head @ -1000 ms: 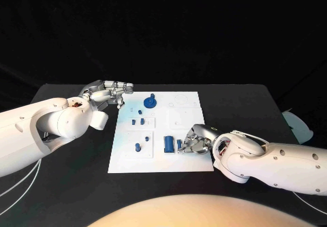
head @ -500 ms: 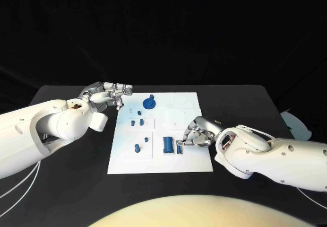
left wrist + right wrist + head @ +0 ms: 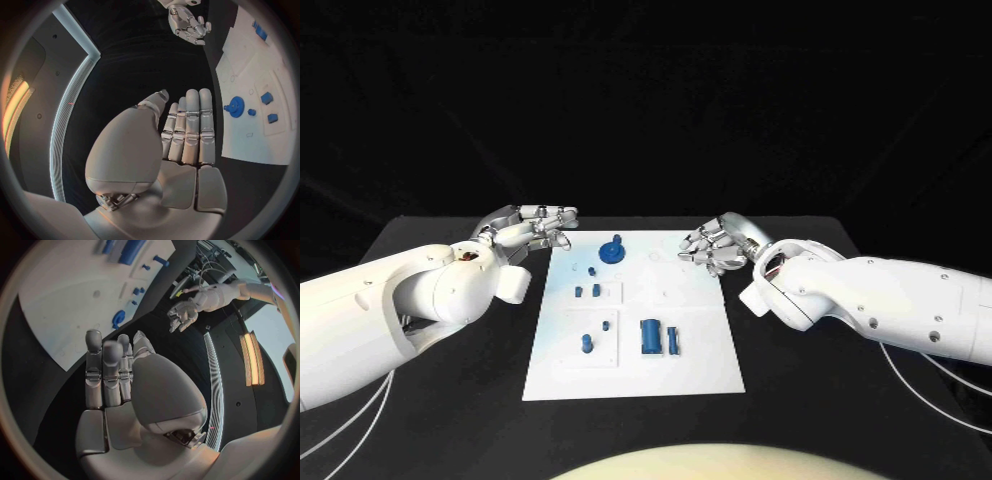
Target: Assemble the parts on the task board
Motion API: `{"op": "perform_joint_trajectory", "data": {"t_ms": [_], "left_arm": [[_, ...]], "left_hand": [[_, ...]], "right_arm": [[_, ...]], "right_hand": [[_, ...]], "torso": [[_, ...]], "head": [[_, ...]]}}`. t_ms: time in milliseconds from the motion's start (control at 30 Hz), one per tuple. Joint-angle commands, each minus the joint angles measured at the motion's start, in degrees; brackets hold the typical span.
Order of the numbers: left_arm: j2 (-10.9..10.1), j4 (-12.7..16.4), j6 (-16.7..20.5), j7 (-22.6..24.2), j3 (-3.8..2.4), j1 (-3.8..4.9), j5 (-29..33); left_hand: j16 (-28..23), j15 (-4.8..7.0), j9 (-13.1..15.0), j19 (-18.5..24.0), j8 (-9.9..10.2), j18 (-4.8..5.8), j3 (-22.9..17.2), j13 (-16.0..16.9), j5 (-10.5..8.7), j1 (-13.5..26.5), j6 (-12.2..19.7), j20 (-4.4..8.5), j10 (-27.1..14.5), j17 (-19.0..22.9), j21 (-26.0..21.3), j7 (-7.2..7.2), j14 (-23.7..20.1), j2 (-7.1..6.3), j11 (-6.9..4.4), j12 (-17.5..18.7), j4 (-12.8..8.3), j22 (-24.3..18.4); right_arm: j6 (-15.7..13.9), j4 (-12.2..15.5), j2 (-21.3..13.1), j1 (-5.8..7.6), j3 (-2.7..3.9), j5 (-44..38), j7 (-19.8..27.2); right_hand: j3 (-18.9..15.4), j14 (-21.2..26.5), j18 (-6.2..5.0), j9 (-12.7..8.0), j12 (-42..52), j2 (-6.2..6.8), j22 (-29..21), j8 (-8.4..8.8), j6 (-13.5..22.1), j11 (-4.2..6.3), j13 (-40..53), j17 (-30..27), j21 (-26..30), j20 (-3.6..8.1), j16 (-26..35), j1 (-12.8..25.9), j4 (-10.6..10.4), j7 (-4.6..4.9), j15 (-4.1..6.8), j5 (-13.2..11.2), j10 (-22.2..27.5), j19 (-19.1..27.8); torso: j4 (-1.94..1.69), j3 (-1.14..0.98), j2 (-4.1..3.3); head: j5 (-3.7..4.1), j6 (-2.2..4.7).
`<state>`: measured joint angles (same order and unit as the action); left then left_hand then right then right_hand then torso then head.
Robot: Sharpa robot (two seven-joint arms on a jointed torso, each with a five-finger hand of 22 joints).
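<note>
- While the task board (image 3: 635, 320) lay flat in the middle of the desk (image 3: 819, 400), its blue parts sat in its slots — a gear-like piece (image 3: 613, 249) at the far end, small pegs (image 3: 587, 291) in the middle, and a cylinder (image 3: 651, 335) with a slim bar (image 3: 674, 339) beside it at the near end.
- Both long pieces lay with their long axes running from the near edge toward the far edge.
- From the right hand (image 3: 714, 243), which hovered at the board's far right corner, the cylinder and bar lay toward the robot and well apart — the right seemed the nearer hand for them.
- That hand held nothing, its fingers (image 3: 103, 365) partly bent and unevenly spread.
- By the far left corner hung the left hand (image 3: 531, 224), near the gear, empty, fingers (image 3: 190, 125) extended together.
</note>
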<state>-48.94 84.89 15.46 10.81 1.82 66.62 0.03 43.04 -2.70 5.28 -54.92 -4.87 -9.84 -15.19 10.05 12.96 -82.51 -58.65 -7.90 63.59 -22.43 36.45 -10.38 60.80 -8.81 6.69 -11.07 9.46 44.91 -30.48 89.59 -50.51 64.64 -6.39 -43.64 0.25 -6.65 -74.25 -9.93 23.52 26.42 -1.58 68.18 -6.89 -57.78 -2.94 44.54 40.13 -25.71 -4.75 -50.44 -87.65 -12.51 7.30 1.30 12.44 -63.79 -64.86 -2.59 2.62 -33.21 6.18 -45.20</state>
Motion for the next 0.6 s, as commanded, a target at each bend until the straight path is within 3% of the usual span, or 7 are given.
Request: {"op": "perform_joint_trajectory", "data": {"t_ms": [33,267,467,500,533,567,600], "left_arm": [[1.3,-2.0,1.3,5.8,-0.03,-0.2,5.1],[5.5,-8.1,3.2,9.1,-0.06,-1.35,8.0],[8.4,-11.6,4.2,9.9,-0.08,-2.1,8.1],[8.0,-11.1,2.8,7.0,-0.01,-2.0,6.5],[8.0,-11.1,2.9,7.0,-0.01,-2.01,6.5],[8.0,-11.0,3.0,7.1,-0.02,-2.04,6.4],[7.9,-10.8,3.3,7.2,-0.04,-2.08,6.3]], "left_hand": [[-7.7,-1.45,-0.3,4.3,0.4,0.31,0.4,-1.0,0.09,0.2,0.8,-1.45,-1.2,3.7,-5.5,0.01,-4.2,0.05,0.44,1.1,0.6,-3.1],[-28.0,-6.27,-1.5,15.3,1.0,2.18,3.9,-5.1,0.1,-0.6,3.1,-7.86,-5.1,12.5,-24.0,0.5,-11.6,1.18,3.58,5.8,0.8,-16.3],[-36.2,-7.48,-1.6,15.4,1.2,2.34,8.5,-6.5,0.19,-1.1,4.3,-8.81,-8.0,17.3,-30.8,0.55,-12.3,2.84,3.98,7.5,0.1,-22.9],[-37.7,-4.34,-5.3,27.5,4.9,3.96,10.1,-10.0,-3.89,23.9,20.4,-3.66,-24.4,22.4,-32.1,3.45,-26.7,4.34,0.77,11.1,-2.7,-29.0],[-38.2,-4.33,-5.3,27.4,4.9,3.96,10.5,-10.0,-3.89,24.2,20.7,-3.7,-24.9,22.4,-36.4,3.52,-26.9,4.61,0.73,11.1,-2.8,-29.5],[-38.4,-4.17,-5.3,28.1,4.9,4.23,10.7,-10.0,-4.03,25.8,21.9,-3.39,-26.0,22.4,-36.4,3.69,-27.9,8.81,0.57,11.1,-3.0,-30.1],[-38.7,-3.94,-5.3,29.1,4.9,4.57,10.9,-10.0,-4.37,27.8,23.2,-3.01,-27.3,22.4,-36.4,3.9,-29.1,8.81,0.31,11.1,-3.2,-30.6]], "right_arm": [[5.0,-3.9,1.8,0.74,0.04,19.8,13.2],[9.3,-15.1,8.0,1.61,0.14,32.9,19.9],[11.2,-20.1,10.4,1.71,0.17,36.1,22.0],[7.3,-19.4,10.1,1.69,0.14,30.2,17.4],[7.3,-19.3,10.0,1.67,0.16,30.2,17.5],[7.1,-19.2,10.0,1.62,0.21,30.3,17.6],[6.8,-18.9,10.0,1.54,0.3,30.5,17.7]], "right_hand": [[1.2,2.9,-0.39,-0.9,-4.9,-0.18,-3.0,0.81,0.0,-0.42,-5.2,-5.9,4.5,-0.72,8.0,-2.1,0.5,0.57,-0.68,-0.4,1.6,2.2],[3.1,11.9,0.25,-5.5,-16.8,0.95,-14.7,3.38,1.0,-3.49,-22.5,-18.1,17.5,-4.93,30.8,-3.5,-1.4,2.53,-5.36,-1.3,1.3,11.1],[3.7,11.6,-0.9,-10.8,-21.2,1.75,-26.9,3.27,1.8,-4.9,-34.0,-27.2,21.8,-8.33,41.9,-1.7,-0.1,3.64,-7.53,-1.8,0.1,13.7],[6.7,31.0,2.81,-14.0,-26.4,1.58,-37.9,6.89,18.6,-2.5,-36.1,-30.2,25.7,-4.14,43.6,24.7,3.2,0.08,-5.72,-4.8,19.6,28.8],[6.7,30.9,2.81,-14.6,-26.4,1.58,-39.3,6.89,18.7,-2.6,-37.1,-31.1,25.7,-4.33,44.5,25.2,3.5,0.19,-5.78,-4.8,19.7,29.1],[6.7,32.0,2.81,-15.1,-26.4,1.58,-40.6,6.89,19.8,-2.49,-37.7,-31.6,25.7,-4.19,45.0,27.1,3.9,0.1,-5.65,-5.0,20.8,30.1],[6.7,33.5,2.82,-15.4,-26.4,1.58,-41.7,6.89,21.1,-2.29,-38.1,-32.0,25.7,-3.86,45.3,29.4,4.2,-0.15,-5.52,-5.3,22.3,31.3]], "torso": [[-0.12,0.36,1.47],[-0.21,0.22,3.07],[-0.77,-0.16,3.96],[-0.46,0.1,3.3],[-0.45,0.09,3.29],[-0.4,0.05,3.27],[-0.33,-0.02,3.24]], "head": [[0.1,2.38],[-0.36,5.07],[-0.57,5.69],[-0.4,5.37],[-0.43,5.4],[-0.51,5.48],[-0.66,5.61]]}}
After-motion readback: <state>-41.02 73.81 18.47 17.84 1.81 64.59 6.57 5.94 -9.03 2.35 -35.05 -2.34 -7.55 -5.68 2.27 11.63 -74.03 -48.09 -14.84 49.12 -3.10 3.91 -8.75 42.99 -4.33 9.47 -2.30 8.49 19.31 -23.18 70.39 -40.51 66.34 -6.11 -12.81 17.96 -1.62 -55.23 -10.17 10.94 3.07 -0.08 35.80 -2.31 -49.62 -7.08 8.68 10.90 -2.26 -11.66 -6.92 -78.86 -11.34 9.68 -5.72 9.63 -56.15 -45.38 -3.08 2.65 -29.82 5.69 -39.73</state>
